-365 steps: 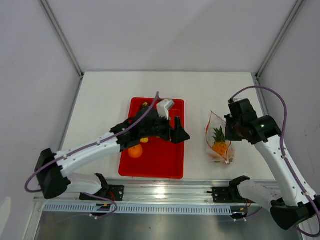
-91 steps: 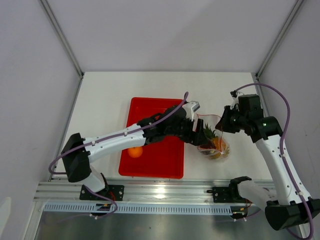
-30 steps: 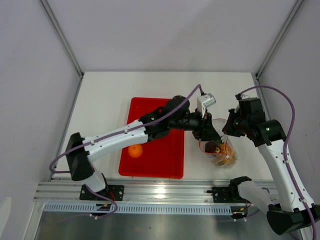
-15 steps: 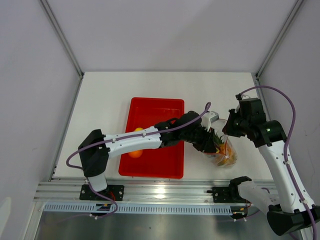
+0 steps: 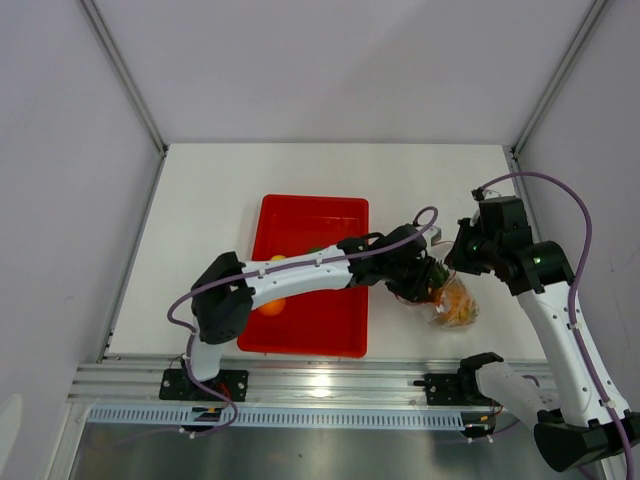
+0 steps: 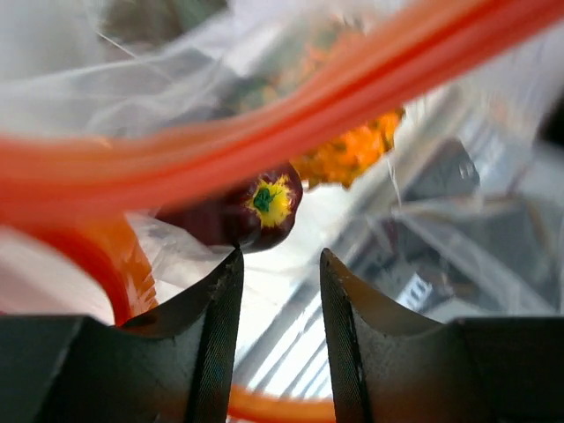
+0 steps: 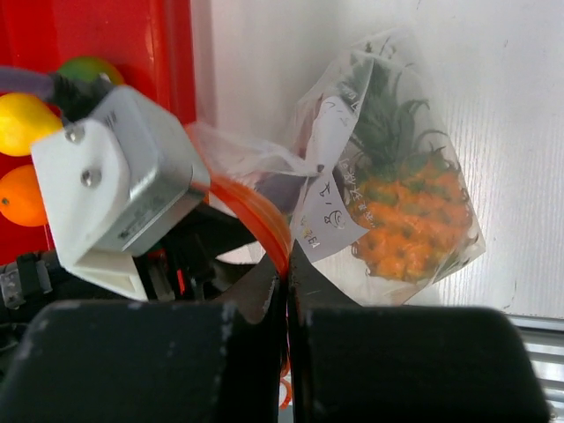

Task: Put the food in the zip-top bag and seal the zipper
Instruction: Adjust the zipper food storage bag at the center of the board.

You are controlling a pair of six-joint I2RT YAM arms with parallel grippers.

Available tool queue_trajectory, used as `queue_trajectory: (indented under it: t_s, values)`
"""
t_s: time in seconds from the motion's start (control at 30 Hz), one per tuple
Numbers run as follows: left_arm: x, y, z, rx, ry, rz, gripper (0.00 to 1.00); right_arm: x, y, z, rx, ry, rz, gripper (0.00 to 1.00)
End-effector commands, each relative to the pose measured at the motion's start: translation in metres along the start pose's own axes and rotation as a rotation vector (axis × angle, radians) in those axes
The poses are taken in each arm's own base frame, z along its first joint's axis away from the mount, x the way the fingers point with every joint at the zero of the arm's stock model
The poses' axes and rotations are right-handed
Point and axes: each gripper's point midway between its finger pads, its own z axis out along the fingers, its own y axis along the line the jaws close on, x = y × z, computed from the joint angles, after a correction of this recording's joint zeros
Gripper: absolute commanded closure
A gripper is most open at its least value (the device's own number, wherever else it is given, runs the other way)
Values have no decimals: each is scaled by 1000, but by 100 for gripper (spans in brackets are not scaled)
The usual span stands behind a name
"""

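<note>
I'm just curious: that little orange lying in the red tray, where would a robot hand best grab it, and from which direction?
Across its widest middle, coming straight down from above. The orange is a ball on the flat floor of the red tray, so its shape favours no side. The yellow pear lies near it, so probably close in along the line that misses the pear.

So the background stuff we can see: a red tray (image 5: pixel 300 220) lying flat on the white table (image 5: pixel 200 190), a bit left of the middle, long side running front to back. An aluminium rail (image 5: pixel 330 380) runs along the table's near edge. We've got pale grey walls (image 5: pixel 330 70) all round, with metal posts (image 5: pixel 125 75) at the back corners.
</note>
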Motion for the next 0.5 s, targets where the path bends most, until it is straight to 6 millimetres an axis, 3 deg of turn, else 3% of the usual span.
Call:
queue_trajectory:
  t_s: [0.0, 0.17, 0.23, 0.27, 0.37, 0.4, 0.47]
  values:
    - [-28, 25, -5, -145, -56, -62, 57, -14, 9, -12, -40, -67, 10, 100]
    - [-64, 41, -21, -202, -168, -88, 57, -12, 8, -13, -34, -60, 4, 100]
    - [-67, 40, -25, -188, -182, -84, 57, -11, 6, -12, -25, -57, 2, 100]
    - [-78, 30, -40, -156, -228, -70, 57, -10, 5, -11, -20, -51, 1, 100]
    - [-69, 27, -49, -90, -282, -49, 55, -7, 2, -6, -11, -43, -3, 100]
    - [-72, 19, -69, -60, -323, -36, 52, -6, 2, -4, -10, -40, -5, 100]
    - [-80, 7, -89, -11, -378, -13, 42, -4, 1, -2, -9, -34, -4, 100]
